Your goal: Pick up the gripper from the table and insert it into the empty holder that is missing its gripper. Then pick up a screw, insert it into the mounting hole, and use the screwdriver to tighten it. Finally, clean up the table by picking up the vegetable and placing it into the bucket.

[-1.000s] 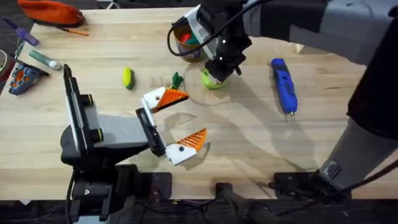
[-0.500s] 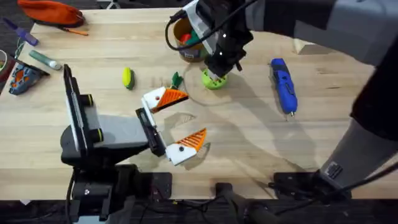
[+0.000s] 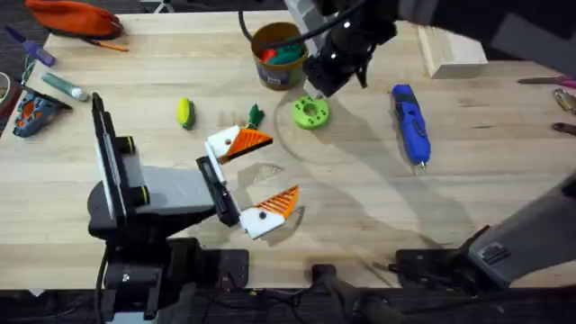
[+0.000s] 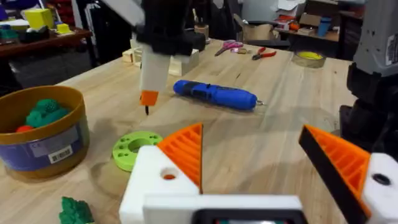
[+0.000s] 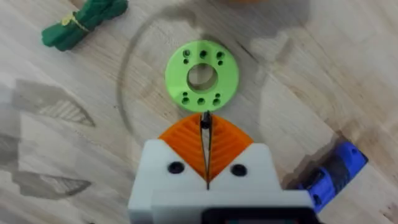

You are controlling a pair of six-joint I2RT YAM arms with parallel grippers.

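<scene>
Screw (image 5: 205, 122), thin and dark, is pinched between the closed orange pads of the right gripper (image 5: 206, 138), which hangs just above the green disc (image 5: 201, 75). Beyond that gripper stands the bucket (image 3: 276, 54); the screwdriver (image 3: 409, 121) lies beside it on the table (image 3: 360, 189). Left gripper (image 3: 256, 175) rests spread open, well apart.

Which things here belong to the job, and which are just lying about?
Job: bucket, screwdriver, yellow-green vegetable, leafy green vegetable, green holed disc, thin screw-like piece in the shut right claw.
Lying about: orange pouch, wooden block, pliers, tape roll.
</scene>
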